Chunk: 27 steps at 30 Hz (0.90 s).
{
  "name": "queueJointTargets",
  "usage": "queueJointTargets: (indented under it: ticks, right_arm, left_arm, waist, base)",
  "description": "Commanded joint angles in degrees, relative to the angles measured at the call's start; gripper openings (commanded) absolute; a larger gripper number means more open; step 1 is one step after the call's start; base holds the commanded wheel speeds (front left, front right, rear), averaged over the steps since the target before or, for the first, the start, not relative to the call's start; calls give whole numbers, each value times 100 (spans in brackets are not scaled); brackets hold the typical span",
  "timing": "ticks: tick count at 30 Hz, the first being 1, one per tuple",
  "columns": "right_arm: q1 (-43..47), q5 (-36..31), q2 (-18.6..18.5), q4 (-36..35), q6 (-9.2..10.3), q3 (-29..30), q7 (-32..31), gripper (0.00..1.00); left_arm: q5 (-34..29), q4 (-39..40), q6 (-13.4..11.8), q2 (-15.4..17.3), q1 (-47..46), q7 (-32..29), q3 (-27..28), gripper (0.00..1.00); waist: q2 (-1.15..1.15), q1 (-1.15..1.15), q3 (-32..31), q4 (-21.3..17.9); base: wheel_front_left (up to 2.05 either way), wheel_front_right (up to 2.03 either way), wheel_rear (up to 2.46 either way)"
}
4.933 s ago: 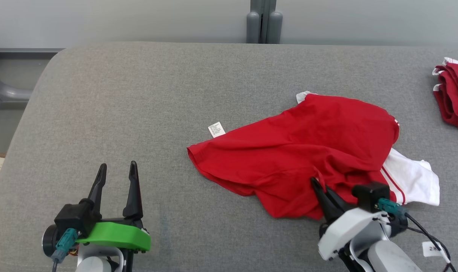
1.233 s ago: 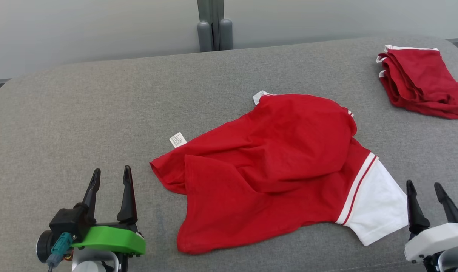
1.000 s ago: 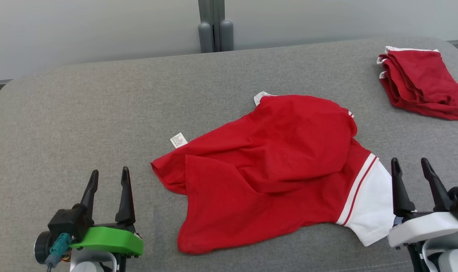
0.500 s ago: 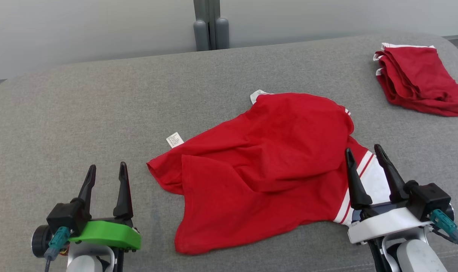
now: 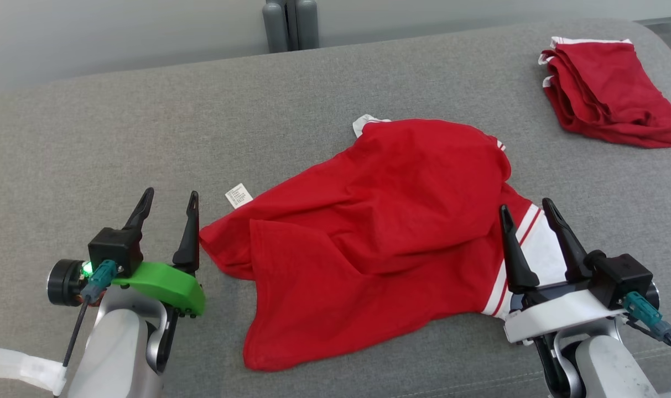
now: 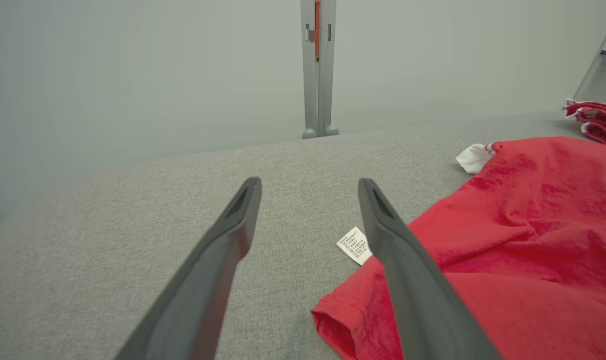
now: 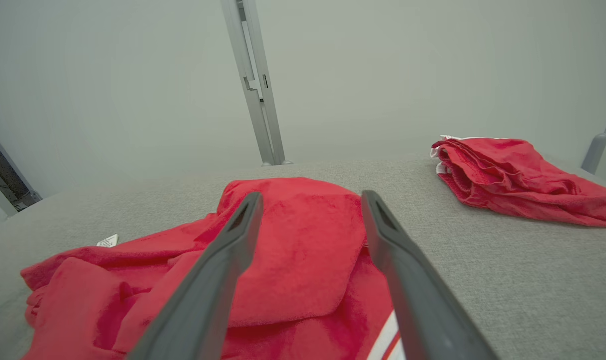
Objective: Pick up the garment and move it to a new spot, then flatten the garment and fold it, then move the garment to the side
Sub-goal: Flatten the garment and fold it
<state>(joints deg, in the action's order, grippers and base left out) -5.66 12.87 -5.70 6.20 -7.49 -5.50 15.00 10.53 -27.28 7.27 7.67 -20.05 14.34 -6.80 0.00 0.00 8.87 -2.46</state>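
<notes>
A crumpled red garment [image 5: 379,232] with a white sleeve [image 5: 540,249] and a white label [image 5: 239,195] lies in the middle of the grey cushioned surface [image 5: 147,138]. My left gripper [image 5: 167,200] stands open just left of the garment's near-left edge, nothing between its fingers; in the left wrist view the garment [image 6: 507,260] lies to the right of the left gripper [image 6: 307,185]. My right gripper [image 5: 525,209] is open above the white sleeve, at the garment's right end. The right wrist view has the garment [image 7: 293,250] beneath and beyond the right gripper [image 7: 310,197].
A stack of folded red garments [image 5: 606,105] lies at the far right corner of the surface, and the folded stack [image 7: 512,175] also appears in the right wrist view. A grey post [image 5: 290,25] stands behind the surface against a pale wall. Bare grey surface spreads left of the garment.
The camera has shifted. My right gripper has come in from the lower right to over the white sleeve. My left gripper has moved up beside the garment's left edge. Both are open.
</notes>
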Motion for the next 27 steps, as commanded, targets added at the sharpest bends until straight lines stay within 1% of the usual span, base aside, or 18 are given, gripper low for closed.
queueJointTargets:
  ticks: [1, 9, 16, 17, 18, 23, 27]
  right_arm:
    - [-98, -63, 0, 14, 0, 15, 21, 100]
    - [-226, -106, 31, 14, 0, 37, 19, 100]
    - [-315, -145, 24, 33, 0, 49, 19, 100]
    - [-316, -159, 23, 30, 0, 56, 19, 100]
    - [-324, -162, 18, 23, 0, 61, 19, 100]
    - [-375, -159, -1, -8, 0, 99, 19, 100]
    - [-381, -178, -4, -32, 0, 153, 19, 100]
  left_arm:
    - [34, -148, 12, 46, -156, -28, -69, 100]
    - [260, -1157, 24, 131, -549, -152, -502, 100]
    - [570, -1882, 26, 169, -753, -317, -918, 100]
    - [612, -1972, 26, 171, -782, -341, -988, 46]
    - [631, -2035, 26, 190, -835, -322, -1042, 0]
    - [746, -2197, 27, 300, -1177, -181, -1222, 0]
    - [740, -2202, 16, 389, -1609, -24, -1177, 0]
  waist:
    - [0, 0, 165, -95]
    - [0, 0, 433, -204]
    - [0, 0, 517, -249]
    - [0, 0, 524, -254]
    - [0, 0, 534, -260]
    - [0, 0, 575, -285]
    - [0, 0, 593, -309]
  base:
    - [0, 0, 0]
    - [0, 0, 0]
    - [0, 0, 0]
    - [0, 0, 0]
    - [0, 0, 0]
    - [0, 0, 0]
    - [0, 0, 0]
